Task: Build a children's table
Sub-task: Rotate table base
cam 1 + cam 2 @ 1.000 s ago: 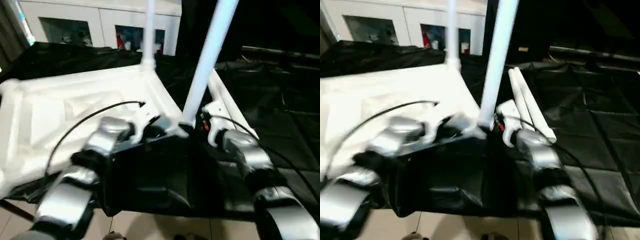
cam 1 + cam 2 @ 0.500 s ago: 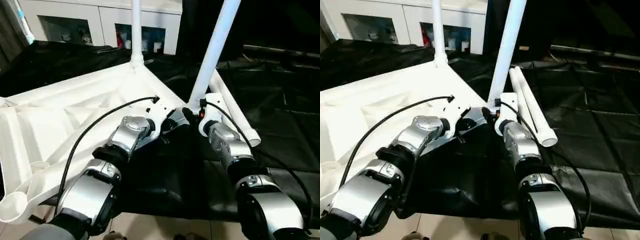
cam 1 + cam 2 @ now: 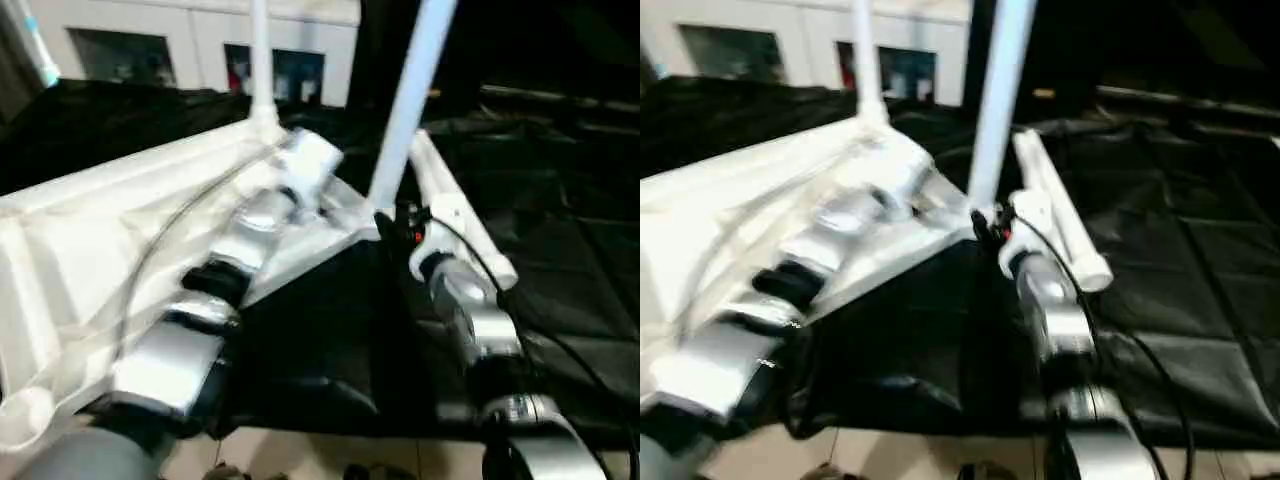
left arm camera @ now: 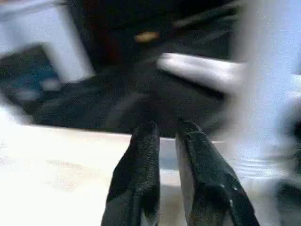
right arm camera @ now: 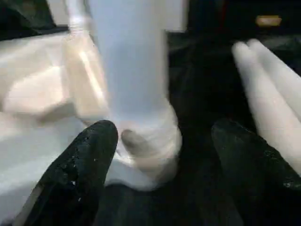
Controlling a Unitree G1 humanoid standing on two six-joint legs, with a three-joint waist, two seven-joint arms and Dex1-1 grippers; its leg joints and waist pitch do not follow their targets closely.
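Observation:
The children's table lies upside down: its white ribbed tabletop [image 3: 90, 230] rests on black cloth. One leg [image 3: 258, 60] stands in the far corner socket and another leg [image 3: 408, 110] in the near right socket. Two loose legs [image 3: 455, 215] lie beside it on the right. My right gripper [image 5: 164, 146] is open, its fingers [image 5: 89, 155] wide apart on either side of the near leg's base [image 5: 141, 103]. My left arm [image 3: 245, 235] reaches over the tabletop; the left gripper [image 4: 167, 134] hangs above the rim with a narrow gap and nothing between its fingers.
A white cabinet [image 3: 200, 40] with glass doors stands at the back. Black cloth [image 3: 560, 230] covers the work surface to the right and behind. Tiled floor [image 3: 300, 455] shows past the near edge of the cloth.
My left gripper has left the near corner and moved farther over the tabletop, its fingers parting slightly. The right gripper stays open at the near leg's base. The camera has shifted.

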